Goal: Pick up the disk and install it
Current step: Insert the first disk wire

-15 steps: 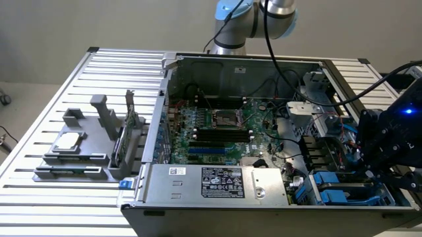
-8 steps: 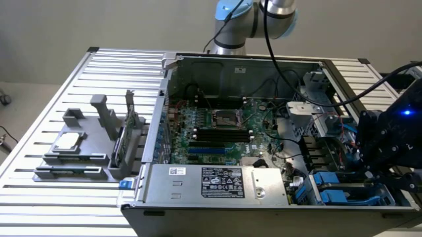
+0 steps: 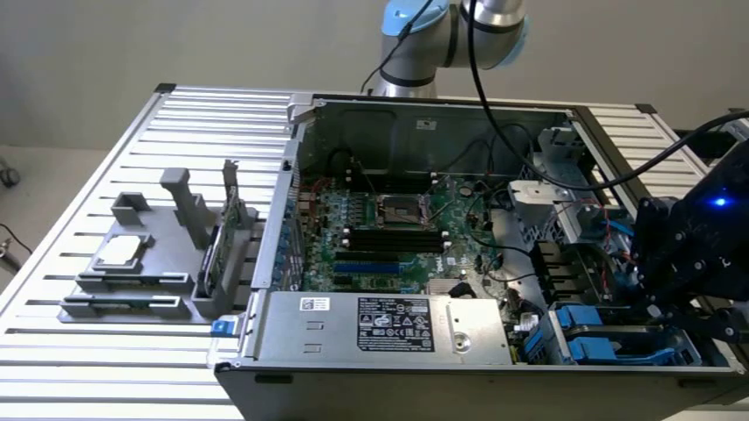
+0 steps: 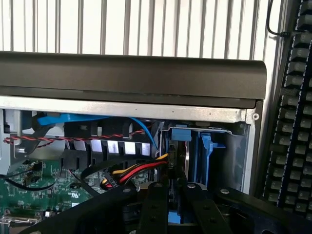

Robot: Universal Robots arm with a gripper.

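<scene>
Slatted white bench (image 3: 70, 351) under everything, with an open PC case (image 3: 351, 114) sitting on it, lid off, motherboard (image 3: 387, 237) facing up. At about 9 o'clock from the case there's a grey parts holder (image 3: 140, 263) with a small square chip (image 3: 121, 251) on it. The arm's dark claw (image 3: 690, 263) hangs over the case's 4 o'clock corner, right above the blue drive bays (image 3: 609, 338).

Wrist view: the claw's black fingers (image 4: 156, 209) sit close together around something blue, and a thin edge-on slab with blue trim rises straight ahead of them. That looks like the disk (image 4: 181, 161), standing on its edge in the bay next to a blue rail (image 4: 207, 161). So I'd say the claw is clamped on the disk, though the contact itself is mostly hidden. Red, yellow and black power wires (image 4: 136, 170) run just beside it.

Judging by that, the disk's long axis runs down into the bay, flat faces vertical. To do this step well: keep it square to the rails, push straight along that axis, and don't snag those wires.
</scene>
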